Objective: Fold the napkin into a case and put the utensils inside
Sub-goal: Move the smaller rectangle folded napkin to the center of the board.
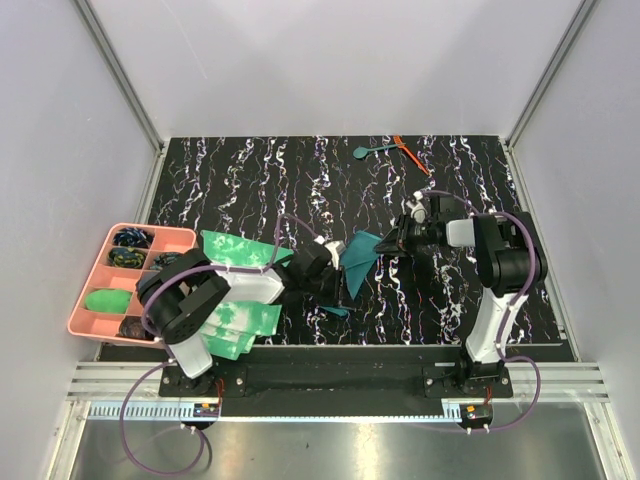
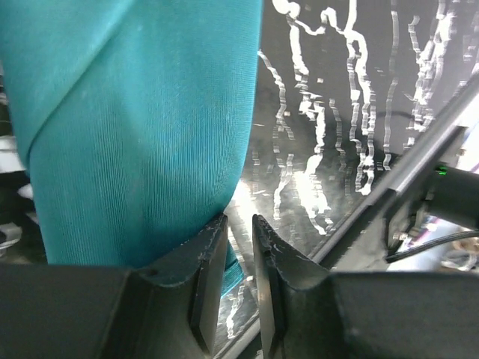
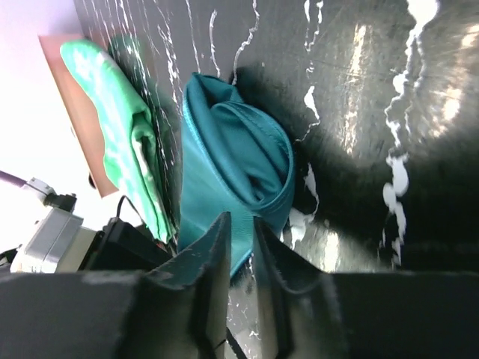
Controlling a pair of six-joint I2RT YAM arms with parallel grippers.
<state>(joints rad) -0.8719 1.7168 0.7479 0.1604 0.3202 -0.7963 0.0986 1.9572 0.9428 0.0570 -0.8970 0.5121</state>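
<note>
At the table's (image 1: 250, 180) centre, the left gripper (image 2: 239, 224) and right gripper (image 3: 239, 223) are both at the dark teal napkin (image 1: 358, 258), which rests on the table between them, likely for folding. The teal spoon (image 1: 362, 152) and orange stick (image 1: 408, 152) lie at twelve o'clock.

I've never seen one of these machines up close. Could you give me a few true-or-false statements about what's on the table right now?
1. The teal spoon lies beside the orange-red stick at the far edge of the table. True.
2. The utensils are already packed away. False: both lie bare, apart from the napkin.
3. The napkin lies spread flat. False: it is bunched up between the left gripper and the right gripper.
4. A pink tray sits at the left side of the table. True.
5. Every cloth here is plain teal. False: green-and-white tie-dye cloths lie at the left, beside the tray.
</note>
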